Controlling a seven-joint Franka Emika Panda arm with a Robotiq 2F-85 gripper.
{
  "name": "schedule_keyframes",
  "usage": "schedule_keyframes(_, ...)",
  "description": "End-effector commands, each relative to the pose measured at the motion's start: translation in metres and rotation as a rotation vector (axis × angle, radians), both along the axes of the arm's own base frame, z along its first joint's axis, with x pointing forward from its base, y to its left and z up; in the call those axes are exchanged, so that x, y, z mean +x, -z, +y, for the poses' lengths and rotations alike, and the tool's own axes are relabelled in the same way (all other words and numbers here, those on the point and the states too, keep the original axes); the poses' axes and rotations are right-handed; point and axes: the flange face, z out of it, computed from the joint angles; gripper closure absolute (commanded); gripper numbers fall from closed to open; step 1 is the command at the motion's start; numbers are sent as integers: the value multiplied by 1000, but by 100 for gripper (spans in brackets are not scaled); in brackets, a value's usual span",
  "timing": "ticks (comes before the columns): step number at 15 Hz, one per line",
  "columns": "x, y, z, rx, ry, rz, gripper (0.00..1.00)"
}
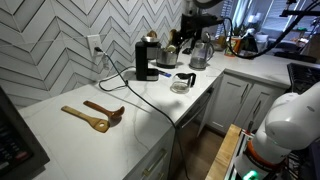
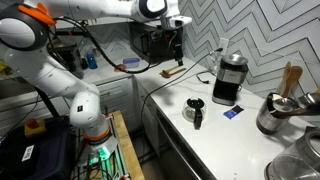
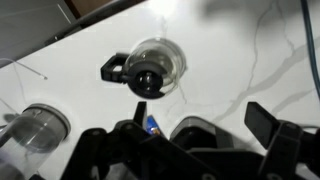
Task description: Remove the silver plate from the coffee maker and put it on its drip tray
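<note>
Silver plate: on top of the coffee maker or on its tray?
On top: the silver plate caps the coffee maker in an exterior view.

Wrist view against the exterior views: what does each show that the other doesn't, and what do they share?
Only the wrist view: a straight-down look into the glass cup, with the end effector at the bottom edge, its fingers spread apart. Only the exterior views clearly show the coffee maker standing upright with the silver plate on top, the wooden spoons and the tiled wall. Shared: the glass cup and the white counter it sits on.
</note>
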Motion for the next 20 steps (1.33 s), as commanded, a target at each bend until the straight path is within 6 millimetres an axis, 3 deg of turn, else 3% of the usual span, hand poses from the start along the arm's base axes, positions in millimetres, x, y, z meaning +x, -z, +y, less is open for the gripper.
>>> schedule_keyframes(1,24,-69,-41,-45,48,-154,0)
schedule_keyframes(3,38,-94,-64,-56,70,-245,0)
schedule_keyframes(4,17,-82,-45,-35,56,-207,0)
schedule_keyframes(7,32,-95,-62,-37,74,-246,0)
schedule_keyframes(14,38,-93,-62,-37,73,-243,0)
schedule_keyframes(17,71,-73,-103,-46,225,-262,0)
schedule_keyframes(20,99,-52,-139,30,255,-218,0)
